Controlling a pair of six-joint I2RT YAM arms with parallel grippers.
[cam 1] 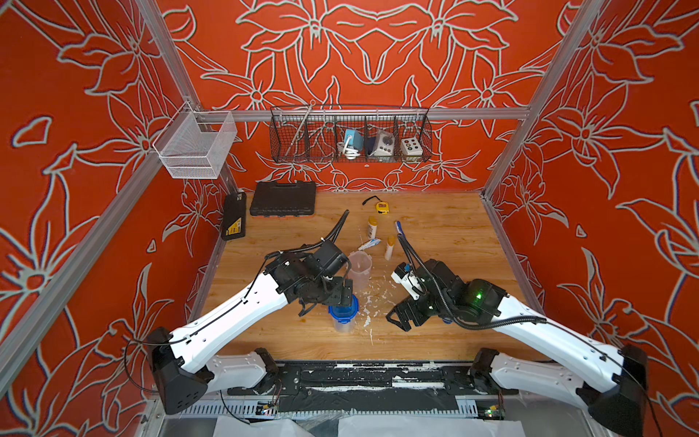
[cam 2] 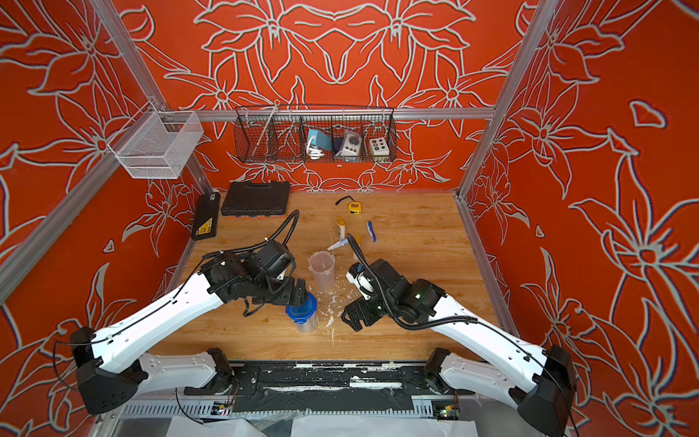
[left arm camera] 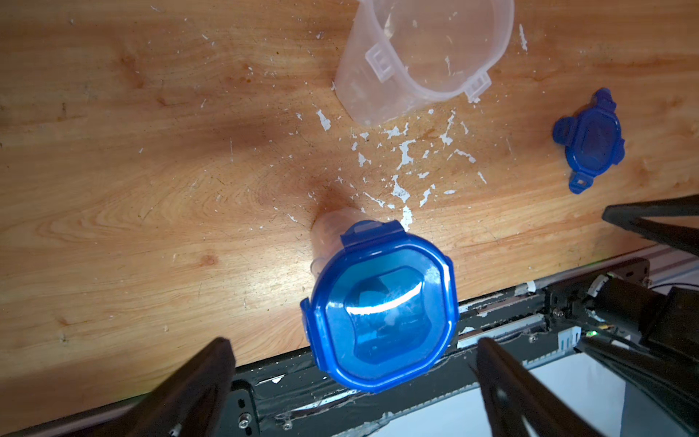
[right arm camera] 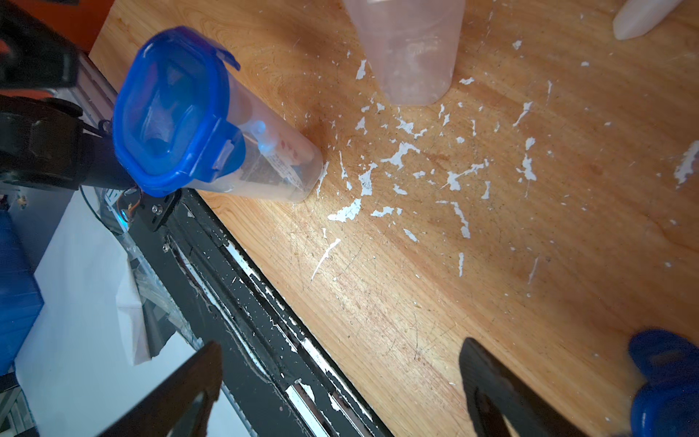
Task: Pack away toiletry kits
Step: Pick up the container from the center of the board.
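Hovering the left gripper [left arm camera: 353,340] over the closed cup [cam 1: 344,325] near the front edge of the table [cam 1: 454,227], jaws spread wide to either side of its blue four-tab lid [left arm camera: 382,321] and gripping nothing. Standing upright there, long axis vertical and lid facing up, with printed packaging showing through the clear wall in the right wrist view.

Hanging the right gripper [right arm camera: 340,344] just beside that cup over bare, paint-flecked wood, jaws likewise wide apart and empty. Lying flat nearby, mostly hidden under the right arm in both top views: a loose lid [left arm camera: 588,140], blue, tabs out.

Standing just behind the closed cup: the open cup [cam 1: 359,268], upright, mouth up, nothing visible inside.

Resting beyond it:
- toothpaste tube [cam 1: 370,244], long axis slanting across the table, cap end too small to tell
- nearer bottle [cam 1: 389,248], just right of the tube, standing upright, yellow cap up
- farther bottle [cam 1: 372,227], standing the same way
- toothbrush [cam 2: 371,230], right of the bottles, long axis near to far with a slight slant

Resting farthest back: a yellow tape measure [cam 1: 382,207] and, at the back left, a black tool case [cam 1: 283,198].
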